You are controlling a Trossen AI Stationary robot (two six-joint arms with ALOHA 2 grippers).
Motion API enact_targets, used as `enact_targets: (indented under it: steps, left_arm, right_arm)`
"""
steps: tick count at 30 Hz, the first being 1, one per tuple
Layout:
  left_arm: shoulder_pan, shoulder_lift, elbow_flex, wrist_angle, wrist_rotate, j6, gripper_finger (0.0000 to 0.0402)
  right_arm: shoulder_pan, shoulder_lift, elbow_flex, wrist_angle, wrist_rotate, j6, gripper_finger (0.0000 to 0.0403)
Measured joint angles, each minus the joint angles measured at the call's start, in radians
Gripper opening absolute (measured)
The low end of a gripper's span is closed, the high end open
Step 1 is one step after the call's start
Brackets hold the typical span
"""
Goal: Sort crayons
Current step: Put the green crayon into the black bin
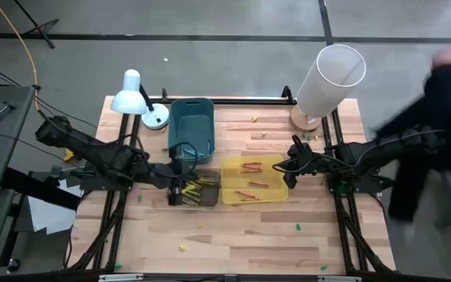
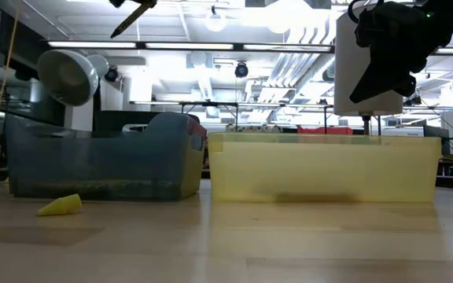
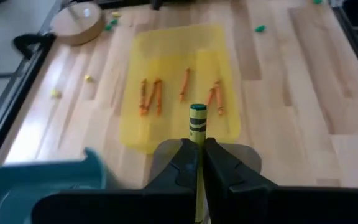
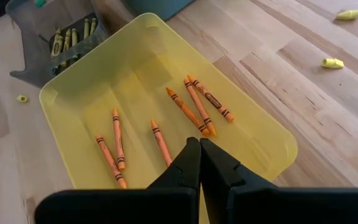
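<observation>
Wooden counter [image 1: 272,235], bins at its middle, an arm at each side.
Left end effector [image 3: 198,163] pinches a yellow crayon [image 3: 197,121] above the grey bin [image 1: 198,190] of yellow crayons [image 4: 73,38]; beside it, the yellow bin [image 4: 260,134] holds orange crayons [image 4: 191,109], the right end effector [image 4: 199,163] pressed together over its edge.
</observation>
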Motion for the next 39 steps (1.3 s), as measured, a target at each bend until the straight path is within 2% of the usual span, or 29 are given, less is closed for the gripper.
enact_targets:
  steps: [4, 8, 11, 16, 20, 29, 39]
  left_arm:
    - [0.056, 0.074, -0.01, 0.025, 0.077, 0.118, 0.0]
    - [0.14, 0.195, 0.021, -0.031, 0.25, 0.181, 0.0]
    - [0.156, 0.298, 0.021, -0.095, 0.31, 0.242, 0.0]
    - [0.144, 0.426, 0.02, -0.146, 0.322, 0.306, 0.0]
    - [0.14, 0.466, -0.001, -0.12, 0.323, 0.318, 0.0]
    - [0.14, 0.476, -0.117, -0.078, 0.367, 0.319, 0.0]
    - [0.162, 0.473, -0.154, -0.017, 0.314, 0.329, 0.0]
  right_arm:
    - [0.0, 0.0, 0.0, 0.004, 0.003, 0.015, 0.0]
    - [0.0, 0.0, 0.0, 0.004, 0.014, 0.067, 0.0]
    - [0.0, 0.0, 0.0, 0.004, 0.014, 0.082, 0.0]
    - [0.0, 0.0, 0.0, 0.004, 0.018, 0.08, 0.0]
    - [0.0, 0.0, 0.0, 0.004, 0.019, 0.081, 0.0]
    - [0.0, 0.0, 0.0, 0.004, 0.02, 0.079, 0.0]
    - [0.0, 0.0, 0.0, 0.004, 0.02, 0.08, 0.0]
